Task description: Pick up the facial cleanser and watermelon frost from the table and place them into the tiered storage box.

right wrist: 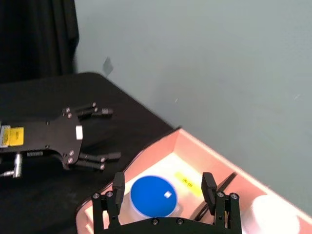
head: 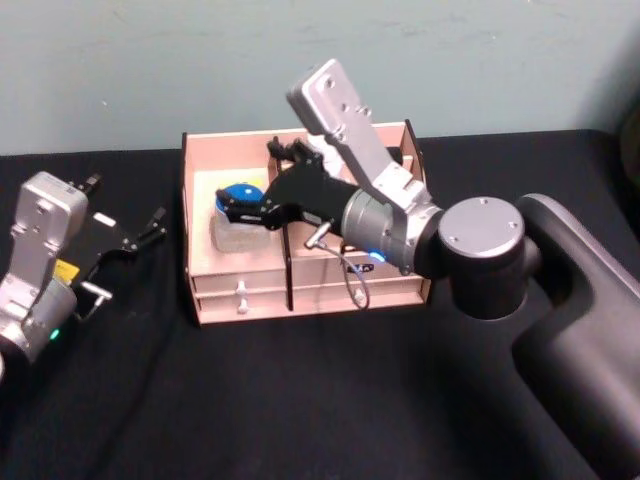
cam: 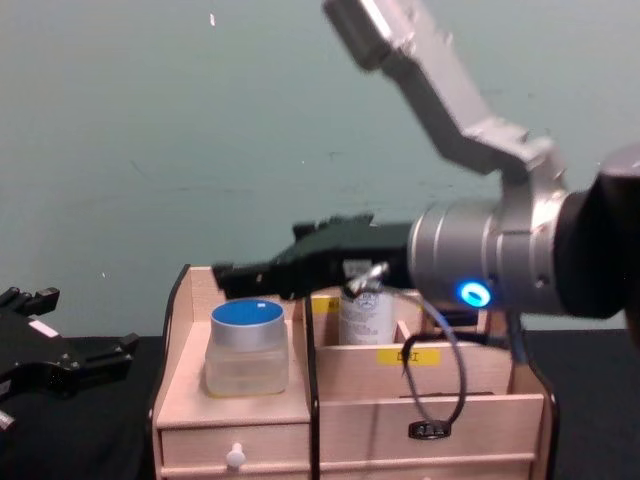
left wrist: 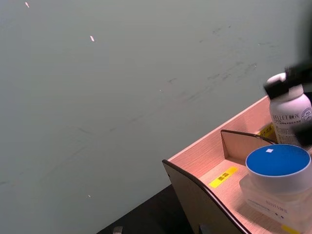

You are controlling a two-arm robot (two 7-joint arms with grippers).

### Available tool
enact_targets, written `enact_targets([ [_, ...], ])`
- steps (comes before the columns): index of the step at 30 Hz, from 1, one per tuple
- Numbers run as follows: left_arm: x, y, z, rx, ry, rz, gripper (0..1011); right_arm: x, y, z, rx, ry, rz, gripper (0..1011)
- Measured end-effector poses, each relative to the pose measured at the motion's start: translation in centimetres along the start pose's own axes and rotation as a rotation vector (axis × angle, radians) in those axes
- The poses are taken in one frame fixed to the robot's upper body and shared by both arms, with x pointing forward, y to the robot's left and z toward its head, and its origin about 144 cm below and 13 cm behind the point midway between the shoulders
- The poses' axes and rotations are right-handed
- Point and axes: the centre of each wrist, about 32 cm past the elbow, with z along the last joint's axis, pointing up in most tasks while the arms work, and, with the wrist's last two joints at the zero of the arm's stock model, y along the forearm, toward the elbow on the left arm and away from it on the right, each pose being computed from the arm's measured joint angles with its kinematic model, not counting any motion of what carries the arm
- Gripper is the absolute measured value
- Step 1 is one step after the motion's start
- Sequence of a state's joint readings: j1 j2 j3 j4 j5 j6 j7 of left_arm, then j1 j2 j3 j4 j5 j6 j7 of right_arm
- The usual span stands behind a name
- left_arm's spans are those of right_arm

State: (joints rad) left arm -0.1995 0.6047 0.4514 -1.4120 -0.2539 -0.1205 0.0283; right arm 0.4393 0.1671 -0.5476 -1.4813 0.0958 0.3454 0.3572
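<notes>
Worktop [head: 300, 400]: black cloth, lower half of the head view; no task item lies loose on the part that shows.
Tiered storage box [head: 240, 295]: centre of the head view, pale wood, drawers facing the robot.
Right gripper [head: 232, 207]: reaches from the right over the box's left compartment; fingers spread, above the jar's blue lid, apparently apart from it.
Left gripper [head: 140, 233]: left edge of the head view, low over the worktop, fingers apart and empty, parked.
Blue-lidded jar [cam: 247, 345]: stands upright in the left compartment, centre-left of the chest view.
White bottle [left wrist: 291, 117]: upright in the neighbouring rear compartment, right edge of the left wrist view.
Progress: both items appear to be inside the box; likely only the right arm's withdrawal is left.
</notes>
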Motion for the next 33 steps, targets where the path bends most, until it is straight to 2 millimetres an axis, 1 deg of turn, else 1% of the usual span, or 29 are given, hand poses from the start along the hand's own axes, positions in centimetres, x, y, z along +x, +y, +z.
enact_targets([
  [6,0.0,0.0,0.0,0.0,0.0,0.0,1010,0.1,-1.9,0.8,0.091,-0.053,-0.064,1002],
  [10,0.0,0.0,0.0,0.0,0.0,0.0,1010,0.3,-3.2,0.9,0.142,-0.059,-0.129,1002],
  [13,0.0,0.0,0.0,0.0,0.0,0.0,1010,0.6,-4.5,0.7,0.171,-0.072,-0.203,1002],
  [14,0.0,0.0,0.0,0.0,0.0,0.0,1009,0.9,-5.1,0.5,0.179,-0.075,-0.242,1002],
  [17,0.0,0.0,0.0,0.0,0.0,0.0,1009,1.3,-6.0,0.3,0.188,-0.083,-0.294,1002],
  [20,0.0,0.0,0.0,0.0,0.0,0.0,1010,2.0,-7.5,-0.4,0.184,-0.088,-0.373,1002],
  [21,0.0,0.0,0.0,0.0,0.0,0.0,1009,2.0,-7.5,-0.4,0.184,-0.088,-0.373,1002],
  [24,0.0,0.0,0.0,0.0,0.0,0.0,1010,2.8,-8.8,-1.4,0.166,-0.082,-0.44,1002],
  [31,0.0,0.0,0.0,0.0,0.0,0.0,1010,3.7,-10.3,-3.0,0.126,-0.065,-0.518,1002],
  [33,0.0,0.0,0.0,0.0,0.0,0.0,1009,4.0,-10.7,-3.8,0.107,-0.056,-0.54,1002],
])
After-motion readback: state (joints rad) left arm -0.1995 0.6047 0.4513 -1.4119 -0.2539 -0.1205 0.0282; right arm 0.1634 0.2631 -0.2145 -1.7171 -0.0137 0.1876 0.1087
